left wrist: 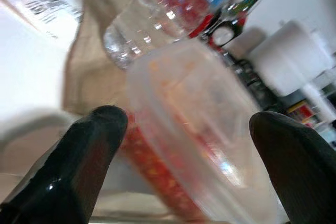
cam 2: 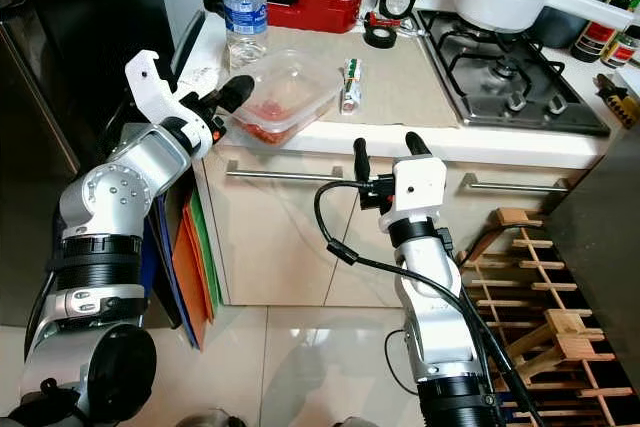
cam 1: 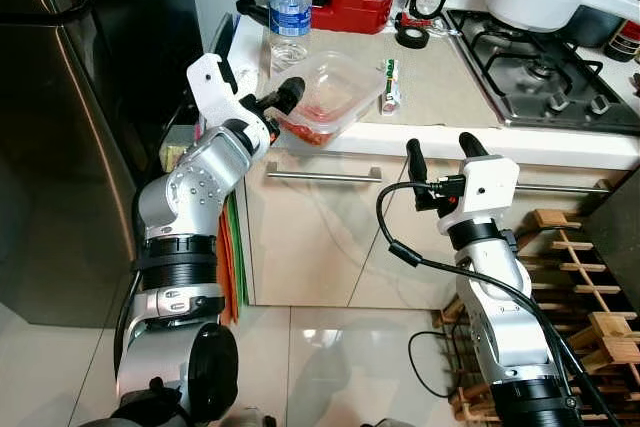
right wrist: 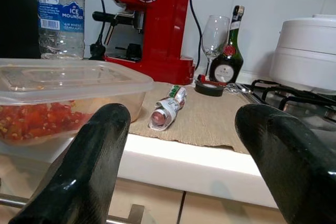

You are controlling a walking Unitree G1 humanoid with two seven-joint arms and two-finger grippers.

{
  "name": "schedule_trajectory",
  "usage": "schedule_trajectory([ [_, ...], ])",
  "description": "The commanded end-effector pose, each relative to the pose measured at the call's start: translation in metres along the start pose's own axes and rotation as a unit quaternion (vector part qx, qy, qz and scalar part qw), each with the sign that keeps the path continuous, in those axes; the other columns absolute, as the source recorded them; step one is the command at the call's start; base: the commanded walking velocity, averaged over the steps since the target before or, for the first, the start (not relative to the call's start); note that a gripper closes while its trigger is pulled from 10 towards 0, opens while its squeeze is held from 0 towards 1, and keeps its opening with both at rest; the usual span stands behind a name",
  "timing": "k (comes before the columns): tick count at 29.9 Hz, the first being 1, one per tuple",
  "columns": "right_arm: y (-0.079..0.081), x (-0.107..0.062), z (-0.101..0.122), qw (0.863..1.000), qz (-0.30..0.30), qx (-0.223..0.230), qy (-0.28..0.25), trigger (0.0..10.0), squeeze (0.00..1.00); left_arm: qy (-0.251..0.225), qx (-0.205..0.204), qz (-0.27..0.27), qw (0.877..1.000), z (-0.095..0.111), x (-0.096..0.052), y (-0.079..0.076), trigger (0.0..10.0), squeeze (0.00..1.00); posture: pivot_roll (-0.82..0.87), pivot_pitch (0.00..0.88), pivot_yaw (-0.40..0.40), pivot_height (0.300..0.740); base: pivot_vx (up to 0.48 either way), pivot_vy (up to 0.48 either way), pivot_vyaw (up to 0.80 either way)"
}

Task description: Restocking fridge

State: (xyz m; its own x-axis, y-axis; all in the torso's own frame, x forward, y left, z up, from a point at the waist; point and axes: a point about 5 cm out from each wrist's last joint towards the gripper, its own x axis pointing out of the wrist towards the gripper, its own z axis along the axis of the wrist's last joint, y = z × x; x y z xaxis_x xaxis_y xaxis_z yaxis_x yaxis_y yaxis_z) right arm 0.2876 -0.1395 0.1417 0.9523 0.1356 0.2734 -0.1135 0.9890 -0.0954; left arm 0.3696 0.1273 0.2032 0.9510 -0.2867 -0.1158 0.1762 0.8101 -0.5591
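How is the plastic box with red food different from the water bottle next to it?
The plastic box is low, wide and closed with a flat lid, while the water bottle is tall, narrow and capped. The box holds chopped red food; the bottle looks nearly empty. The box sits at the counter's front edge with the left gripper open at it; the bottle stands behind, apart from the gripper. Both are see-through plastic on the counter.
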Motion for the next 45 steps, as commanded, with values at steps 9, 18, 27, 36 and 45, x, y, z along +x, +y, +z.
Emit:
schedule_trajectory([
  [9,-0.002,-0.001,0.002,1.000,-0.011,-0.002,0.001,10.0,0.00,0.049,0.066,0.050,0.995,-0.013,0.006,0.014,0.0,0.00,-0.01,0.000,-0.035,0.740,0.000,0.000,0.00],
  [18,-0.001,-0.001,0.001,1.000,-0.014,0.001,0.003,10.0,0.00,0.007,-0.059,0.015,0.998,-0.003,0.008,0.012,0.0,0.00,0.00,0.000,-0.030,0.740,0.000,0.000,0.00],
  [27,-0.001,0.000,-0.001,1.000,-0.013,0.001,0.004,10.0,0.00,-0.033,-0.108,0.003,0.994,0.009,0.008,0.005,0.0,0.00,0.00,0.000,-0.030,0.740,0.000,0.000,0.00],
  [36,-0.002,0.000,-0.001,1.000,-0.014,0.000,0.004,10.0,0.00,-0.068,-0.054,0.006,0.996,0.022,0.007,0.005,0.0,0.00,0.00,0.000,-0.032,0.740,0.000,0.000,0.00],
  [45,-0.002,0.000,-0.002,1.000,-0.012,-0.002,0.006,10.0,0.00,-0.200,0.048,-0.082,0.975,0.072,-0.006,-0.029,0.0,0.00,0.00,0.000,-0.036,0.740,0.000,0.000,0.00],
])
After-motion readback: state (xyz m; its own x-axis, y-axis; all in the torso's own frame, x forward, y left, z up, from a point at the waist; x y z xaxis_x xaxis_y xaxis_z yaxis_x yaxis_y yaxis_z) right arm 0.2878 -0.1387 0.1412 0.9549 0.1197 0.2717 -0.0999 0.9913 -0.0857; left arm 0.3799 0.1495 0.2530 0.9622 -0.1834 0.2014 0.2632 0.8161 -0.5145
